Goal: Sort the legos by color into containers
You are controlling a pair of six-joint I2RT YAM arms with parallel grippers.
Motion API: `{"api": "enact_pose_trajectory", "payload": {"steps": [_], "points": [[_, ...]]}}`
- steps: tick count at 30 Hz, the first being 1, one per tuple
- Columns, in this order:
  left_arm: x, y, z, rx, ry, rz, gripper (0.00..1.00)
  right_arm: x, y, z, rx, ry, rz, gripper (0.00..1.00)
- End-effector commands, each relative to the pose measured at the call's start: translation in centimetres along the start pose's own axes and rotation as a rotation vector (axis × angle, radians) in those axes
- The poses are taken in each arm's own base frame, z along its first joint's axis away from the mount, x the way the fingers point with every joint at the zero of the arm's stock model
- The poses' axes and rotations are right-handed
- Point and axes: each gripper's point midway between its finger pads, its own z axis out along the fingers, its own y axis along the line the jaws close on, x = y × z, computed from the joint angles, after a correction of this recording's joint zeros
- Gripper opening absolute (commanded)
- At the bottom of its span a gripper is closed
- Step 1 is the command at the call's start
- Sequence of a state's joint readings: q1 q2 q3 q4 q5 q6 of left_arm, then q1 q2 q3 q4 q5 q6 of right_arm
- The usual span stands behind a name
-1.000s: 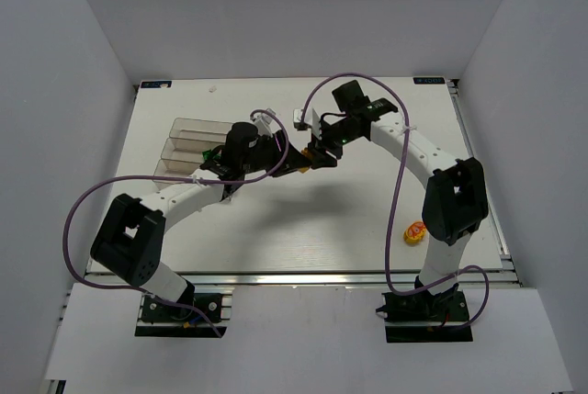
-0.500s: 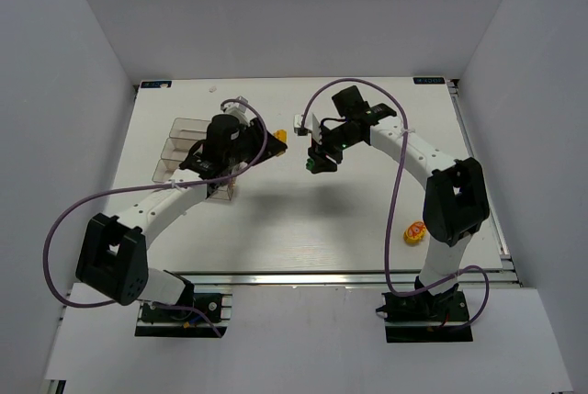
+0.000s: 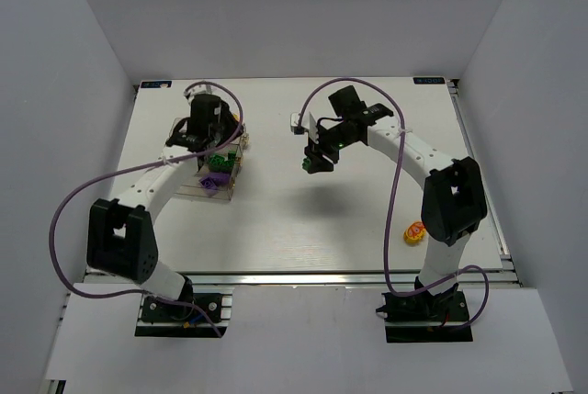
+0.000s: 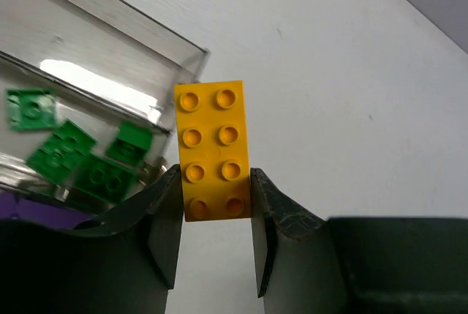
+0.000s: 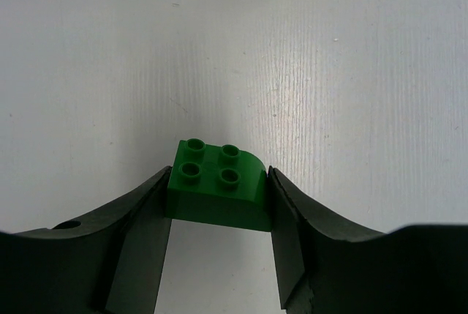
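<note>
Pinching a yellow lego [image 4: 213, 146] in the left gripper [image 4: 216, 200] by a corner of the clear containers [image 4: 117, 43] holding green legos [image 4: 80, 160]; pinching a rounded green lego [image 5: 219, 182] in the right gripper [image 5: 219, 208] over the table [image 5: 329, 72]

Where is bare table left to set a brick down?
The near middle of the table, between the containers and the orange object, is bare; so is the strip along the far edge. Crowded: the left, where the left tool hangs by the containers.

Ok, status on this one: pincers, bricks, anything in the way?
Left pincer shut on yellow brick, at the containers. Right pincer shut on green brick, over the table. Nothing in the way visible.
</note>
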State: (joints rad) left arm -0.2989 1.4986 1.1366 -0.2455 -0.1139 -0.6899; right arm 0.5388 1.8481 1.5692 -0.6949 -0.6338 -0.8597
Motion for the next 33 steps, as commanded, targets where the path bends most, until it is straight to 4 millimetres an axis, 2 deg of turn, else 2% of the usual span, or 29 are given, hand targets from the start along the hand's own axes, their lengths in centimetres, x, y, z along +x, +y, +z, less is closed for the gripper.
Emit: {"api": "enact_pose_trajectory", "payload": {"steps": [1, 2, 3, 4, 7, 9, 10, 12, 13, 15, 18, 20, 22, 23, 25, 26, 27, 28, 30, 31, 32, 33], "points": [[-2.7, 4.2, 1.6, -0.205, -0.037, -0.045, 0.13, -2.0, -0.6, -0.2, 0.01, -0.058, -0.023, 0.1], [-2.9, 4.7, 2.2, -0.237, -0.027, -0.063, 0.13, -2.0, -0.5, -0.1, 0.009, -0.059, -0.021, 0.1], [-4.2, 4.2, 2.6, -0.244, -0.042, -0.089, 0.13, -2.2, -0.6, -0.3, 0.015, -0.065, -0.024, 0.1], [-2.9, 5.9, 3.9, -0.314, 0.008, -0.126, 0.12, -2.2, -0.7, -0.4, 0.018, -0.067, -0.022, 0.1], [-3.0, 7.1, 5.6, -0.416, 0.021, -0.208, 0.06, -2.2, -0.7, -0.5, 0.024, -0.076, -0.016, 0.1], [-3.5, 7.2, 6.3, -0.446, 0.003, -0.234, 0.03, -2.3, -0.7, -0.6, 0.027, -0.081, -0.016, 0.1], [-4.5, 7.1, 6.4, -0.455, -0.015, -0.269, 0.03, -2.2, -0.6, -0.6, 0.025, -0.08, -0.013, 0.1], [-4.6, 7.5, 7.5, -0.489, -0.022, -0.282, 0.03, -2.2, -0.4, -0.5, 0.024, -0.08, -0.012, 0.1], [-5.3, 7.1, 7.4, -0.498, -0.031, -0.311, 0.04, -2.2, -0.4, -0.6, 0.024, -0.082, -0.012, 0.1], [-4.9, 7.4, 8.3, -0.519, -0.014, -0.306, 0.05, -2.3, -0.4, -0.6, 0.024, -0.082, -0.011, 0.1], [-5.1, 7.8, 8.6, -0.535, -0.012, -0.319, 0.15, -2.4, -0.7, -0.7, 0.031, -0.088, -0.014, 0.11], [-4.7, 8.0, 8.5, -0.539, 0.0, -0.324, 0.31, -2.7, -0.5, -0.4, 0.025, -0.093, -0.019, 0.11], [-4.4, 8.0, 8.3, -0.537, 0.006, -0.33, 0.37, -3.0, -0.7, -0.3, 0.025, -0.102, -0.02, 0.13], [-3.7, 8.4, 8.2, -0.547, 0.019, -0.33, 0.45, -3.2, -0.8, 0.1, 0.02, -0.109, -0.015, 0.13], [-4.0, 8.6, 7.9, -0.538, 0.011, -0.342, 0.54, -4.1, -1.5, 0.0, 0.028, -0.129, -0.023, 0.13], [-3.8, 8.7, 7.8, -0.537, 0.016, -0.344, 0.63, -4.4, -1.6, 0.6, 0.019, -0.133, -0.022, 0.14], [-4.1, 8.4, 7.7, -0.525, 0.011, -0.345, 0.67, -4.6, -2.0, 0.7, 0.024, -0.14, -0.024, 0.14], [-4.1, 8.2, 7.6, -0.518, 0.013, -0.345, 0.7, -5.7, -2.2, 0.8, 0.026, -0.156, -0.044, 0.14], [-5.0, 7.9, 7.4, -0.499, 0.008, -0.346, 0.76, -6.2, -2.6, 1.8, 0.018, -0.166, -0.045, 0.14], [-5.4, 7.6, 7.2, -0.491, 0.004, -0.346, 0.76, -7.3, -3.0, 1.9, 0.025, -0.182, -0.066, 0.15], [-5.7, 7.4, 7.1, -0.487, 0.002, -0.344, 0.77, -7.2, -3.3, 2.6, 0.02, -0.179, -0.061, 0.15], [-6.1, 7.1, 6.8, -0.481, -0.003, -0.338, 0.79, -8.0, -3.0, 3.1, 0.01, -0.189, -0.073, 0.15]]}}
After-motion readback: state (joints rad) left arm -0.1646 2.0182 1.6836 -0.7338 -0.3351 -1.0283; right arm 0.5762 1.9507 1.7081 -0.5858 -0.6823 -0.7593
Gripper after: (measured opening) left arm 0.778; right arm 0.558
